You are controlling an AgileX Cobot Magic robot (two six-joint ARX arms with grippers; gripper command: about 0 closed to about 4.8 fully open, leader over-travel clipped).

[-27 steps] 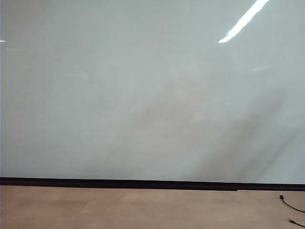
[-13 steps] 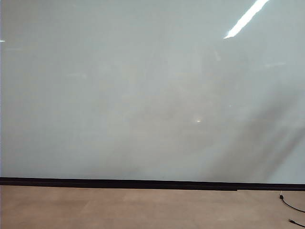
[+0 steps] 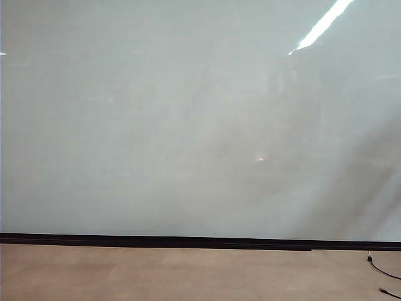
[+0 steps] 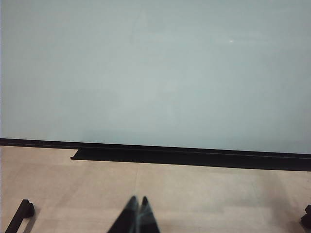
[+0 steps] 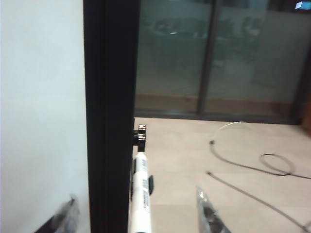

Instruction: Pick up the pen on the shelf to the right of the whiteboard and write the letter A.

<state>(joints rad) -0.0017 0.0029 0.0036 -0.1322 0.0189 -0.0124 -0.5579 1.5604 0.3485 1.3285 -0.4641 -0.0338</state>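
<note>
Pen, slim and white-barrelled with black printed lettering (image 5: 141, 194), lying along the black frame edge (image 5: 109, 116) of the whiteboard, long axis pointing away from the camera.

Exterior view: showing only the large glossy pale grey whiteboard (image 3: 188, 125), its black lower strip (image 3: 156, 241) and tan floor (image 3: 188, 273); catching no arm, no pen, no letter A on the board.

Left wrist view: showing the left gripper (image 4: 136, 216) low over the floor, tips pressed together and clasping nothing, facing the board, well apart from the pen.

Right wrist view: framing the pen between the right gripper (image 5: 138, 216) tips, one finger (image 5: 63, 216) on the board side of the black edge, the other (image 5: 209, 213) over the floor, spread wide and gripping nothing. Lying straight ahead, barrel parallel to the fingers, making the right arm plainly the nearer; likely calling for an advance before closing across the barrel.
</note>
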